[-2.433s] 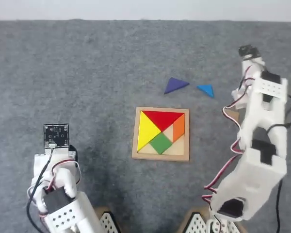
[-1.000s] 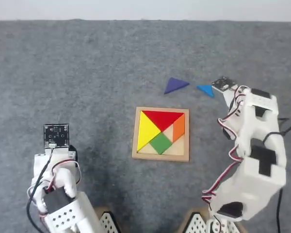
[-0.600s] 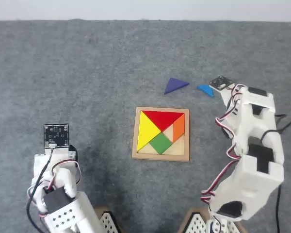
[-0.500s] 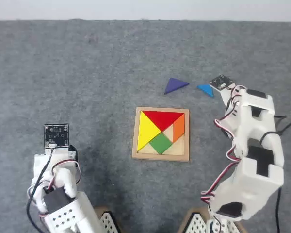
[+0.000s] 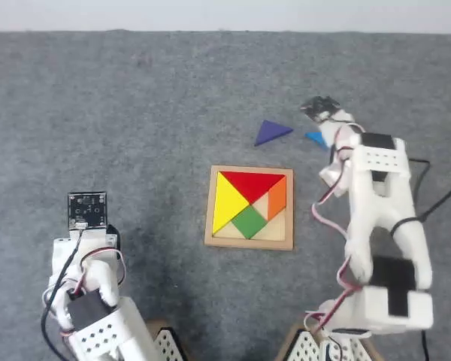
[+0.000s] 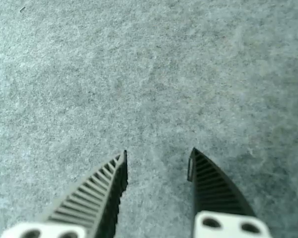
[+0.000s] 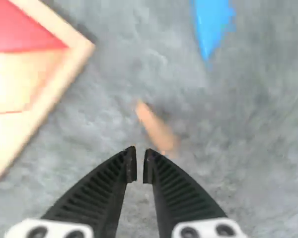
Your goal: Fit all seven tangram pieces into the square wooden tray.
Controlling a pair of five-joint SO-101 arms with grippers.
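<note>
From the high view, the square wooden tray (image 5: 248, 243) is sitting mid-table, holding red, yellow, green and orange pieces. The purple triangle (image 5: 271, 132) is lying at its 12 o'clock and the blue triangle (image 5: 313, 138) at 1 o'clock, beside the right arm (image 5: 376, 180).

In the left wrist view, the left gripper (image 6: 158, 153) is hanging released over bare carpet.

In the right wrist view, the right gripper (image 7: 139, 157) is pinching nearly closed on the tan piece, a blurred strip (image 7: 156, 128) edge-on at its tips.

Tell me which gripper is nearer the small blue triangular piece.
Right. The right gripper hovers close by the small blue triangular piece. The left gripper is over grey carpet, far off on the other side of the square wooden tray.
</note>
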